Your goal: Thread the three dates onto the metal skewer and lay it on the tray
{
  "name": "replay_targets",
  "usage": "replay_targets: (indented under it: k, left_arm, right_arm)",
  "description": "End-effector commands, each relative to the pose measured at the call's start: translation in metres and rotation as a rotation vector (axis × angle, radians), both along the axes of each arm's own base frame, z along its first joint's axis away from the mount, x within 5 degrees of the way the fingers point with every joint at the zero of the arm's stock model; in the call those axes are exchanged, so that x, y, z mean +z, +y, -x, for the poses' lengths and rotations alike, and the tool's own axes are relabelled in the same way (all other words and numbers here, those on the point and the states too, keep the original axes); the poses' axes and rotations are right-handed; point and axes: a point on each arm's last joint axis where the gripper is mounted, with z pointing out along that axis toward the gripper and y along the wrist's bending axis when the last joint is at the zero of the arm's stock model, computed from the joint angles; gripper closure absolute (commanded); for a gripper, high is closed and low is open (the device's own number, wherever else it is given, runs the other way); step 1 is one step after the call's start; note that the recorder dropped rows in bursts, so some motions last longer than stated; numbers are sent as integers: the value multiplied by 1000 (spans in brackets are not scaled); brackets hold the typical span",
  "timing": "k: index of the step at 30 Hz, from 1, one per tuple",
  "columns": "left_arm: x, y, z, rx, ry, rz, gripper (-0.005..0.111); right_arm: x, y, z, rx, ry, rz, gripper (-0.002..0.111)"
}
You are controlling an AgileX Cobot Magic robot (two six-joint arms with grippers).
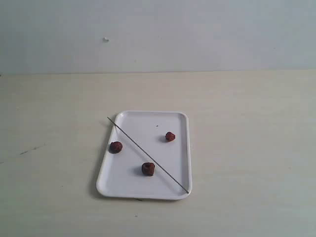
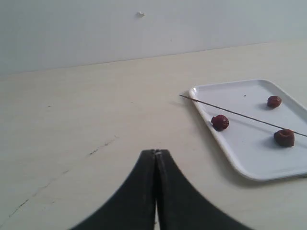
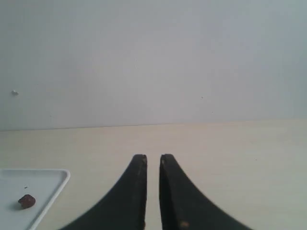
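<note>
The white tray [image 1: 148, 127] lies in the middle of the table. The three dates rest loose on it: one by the left rim [image 1: 115, 146], one near the front [image 1: 148, 169], one toward the right [image 1: 170, 136]. The metal skewer [image 1: 136, 143] lies bare, diagonally across the tray, its far tip poking over the left rim. No gripper shows in the exterior view. My left gripper [image 2: 156, 151] is shut and empty over bare table, left of the tray [image 2: 249, 158] and skewer [image 2: 240, 114]. My right gripper [image 3: 153, 156] is narrowly open and empty, with the tray's corner [image 3: 48, 179] and one date [image 3: 27, 201] off to its side.
The pale wooden table [image 1: 247, 123] runs back to a plain light wall [image 1: 197, 34] that has a small white mark [image 1: 105, 40]. Thin dark scratches [image 2: 101, 146] cross the tabletop on the left side.
</note>
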Motion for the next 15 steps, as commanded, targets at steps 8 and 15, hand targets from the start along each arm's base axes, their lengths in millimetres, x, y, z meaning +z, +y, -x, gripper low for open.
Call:
replay_targets:
  k: [8,15]
  left_arm:
    - [-1,0,0,1,-3,4,107]
    - [-1,0,0,1,-3,4,107]
  right_arm:
    - [0,-1,0,-8,-5,98,97]
    - [1,-1,0,-9,-16,99,97]
